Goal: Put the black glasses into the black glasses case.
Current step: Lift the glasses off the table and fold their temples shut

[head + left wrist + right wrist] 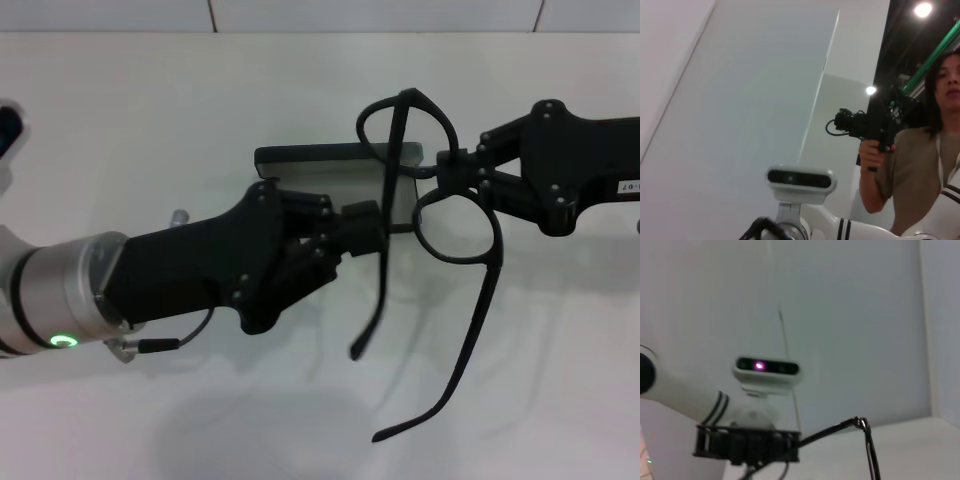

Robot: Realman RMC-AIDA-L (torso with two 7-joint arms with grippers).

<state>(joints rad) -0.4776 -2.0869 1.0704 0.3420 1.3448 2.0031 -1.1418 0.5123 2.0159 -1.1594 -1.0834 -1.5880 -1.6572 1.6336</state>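
The black glasses (455, 225) hang in the air between my two grippers, temple arms unfolded and pointing down toward the table's near side. My right gripper (447, 170) comes in from the right and is shut on the bridge between the lenses. My left gripper (366, 228) comes in from the left, its fingers drawn together on the left temple arm (384, 225). The black glasses case (320, 175) lies open on the table beneath and behind the left gripper, grey lining up, partly hidden by it. A thin piece of the frame shows in the right wrist view (867, 447).
The white table (150, 110) spreads around the case. The wrist views look upward: the other arm's wrist camera (799, 179), a person (920, 150) holding a camera, and a black gripper (745, 447) below the wrist camera.
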